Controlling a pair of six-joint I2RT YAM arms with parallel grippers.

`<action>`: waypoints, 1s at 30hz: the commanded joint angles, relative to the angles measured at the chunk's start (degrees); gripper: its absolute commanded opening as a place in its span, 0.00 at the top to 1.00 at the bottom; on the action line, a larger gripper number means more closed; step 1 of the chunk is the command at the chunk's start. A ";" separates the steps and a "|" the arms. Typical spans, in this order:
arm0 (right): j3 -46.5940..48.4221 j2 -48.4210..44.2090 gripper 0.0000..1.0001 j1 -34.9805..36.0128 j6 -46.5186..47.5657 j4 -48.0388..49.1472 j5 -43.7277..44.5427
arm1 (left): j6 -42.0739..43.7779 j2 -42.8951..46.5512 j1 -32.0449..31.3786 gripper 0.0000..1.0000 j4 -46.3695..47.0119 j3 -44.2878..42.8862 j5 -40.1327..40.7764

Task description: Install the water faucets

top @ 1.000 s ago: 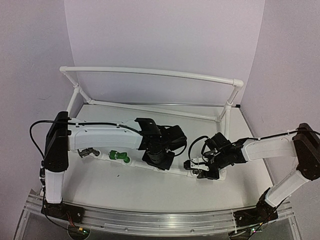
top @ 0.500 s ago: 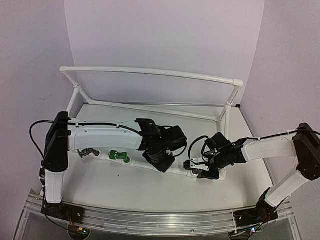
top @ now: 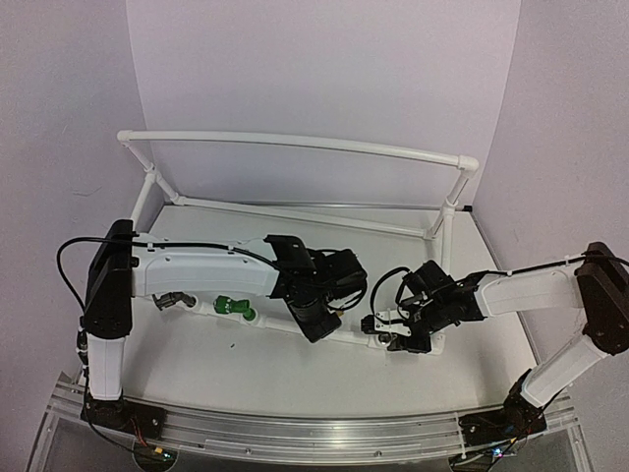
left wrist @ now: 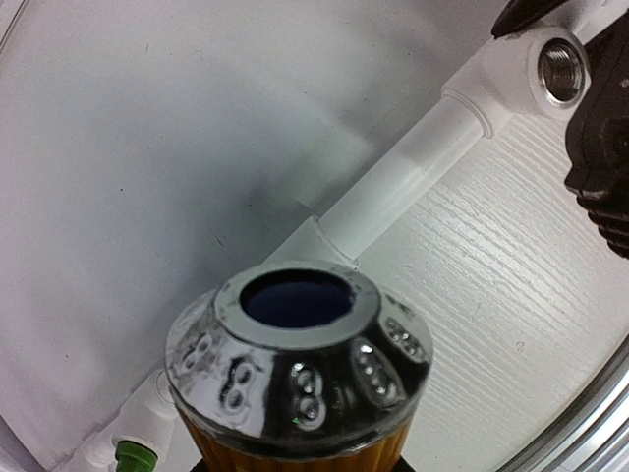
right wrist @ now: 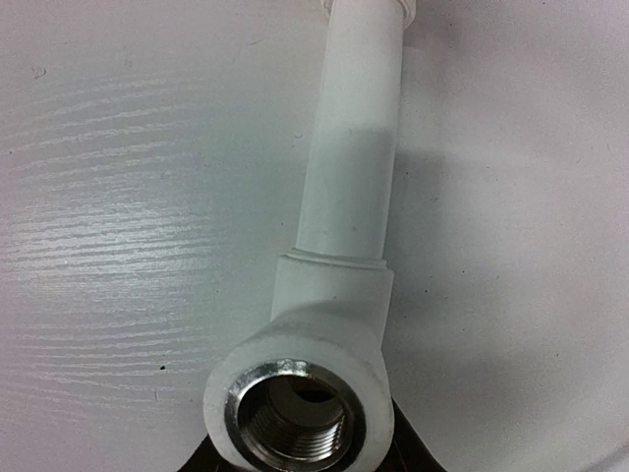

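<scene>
My left gripper [top: 314, 319] is shut on the brass-gold faucet [left wrist: 295, 374], whose chrome collar and open end fill the left wrist view; the fingers are hidden beneath it. It hangs just above the middle of the low white pipe [left wrist: 393, 187]. My right gripper [top: 393, 332] is shut on that pipe's end elbow [right wrist: 314, 324], dark fingers [right wrist: 201, 460] flanking it, and the threaded metal socket [right wrist: 293, 413] is open and bare. The green faucet [top: 234, 308] and the dark grey faucet [top: 175, 299] sit in the pipe's left sockets.
The white pipe frame's tall back rail [top: 295, 143] and its side posts [top: 447, 211] fence the far side of the white table [top: 246, 369]. The right gripper's black body [left wrist: 601, 147] stands close beside the elbow socket [left wrist: 560, 69].
The left wrist has turned and dipped slightly toward the pipe with the faucet in it. The right arm has not moved.
</scene>
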State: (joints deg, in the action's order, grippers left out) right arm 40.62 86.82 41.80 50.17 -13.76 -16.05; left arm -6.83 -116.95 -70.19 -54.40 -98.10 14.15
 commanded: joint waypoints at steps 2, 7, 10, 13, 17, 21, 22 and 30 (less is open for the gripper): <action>1.41 0.40 1.00 2.06 -2.22 1.57 -8.91 | 10.88 -4.46 -1.01 1.00 -3.12 2.97 -5.58; 1.39 0.37 1.00 2.06 -2.11 1.54 -8.91 | 17.56 -3.42 -0.95 1.00 -3.94 4.28 -6.03; 1.30 0.20 1.00 2.06 -2.07 1.54 -8.95 | 21.46 -2.88 -0.93 1.00 -4.33 5.21 -5.67; 1.29 0.19 1.00 2.06 -2.03 1.54 -8.91 | 24.38 -2.61 -0.92 1.00 -4.52 6.07 -5.16; 1.30 0.28 1.00 2.06 -2.15 1.54 -8.91 | 27.09 -2.27 -0.93 0.99 -4.96 6.53 -3.38; 1.38 0.37 1.00 2.06 -2.20 1.54 -8.82 | 27.33 -1.85 -0.76 0.90 -4.32 6.05 -1.40; 1.39 0.41 1.00 2.07 -2.20 1.54 -8.78 | 26.87 -1.69 -0.59 0.82 -4.18 5.70 -1.32; 1.47 0.55 1.00 2.06 -2.22 1.52 -8.73 | 25.17 0.12 -0.40 0.13 -4.37 3.88 -1.62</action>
State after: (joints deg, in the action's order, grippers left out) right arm 40.62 86.80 41.85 50.49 -13.78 -16.18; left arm 18.02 -116.45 -70.68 -55.57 -94.67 13.87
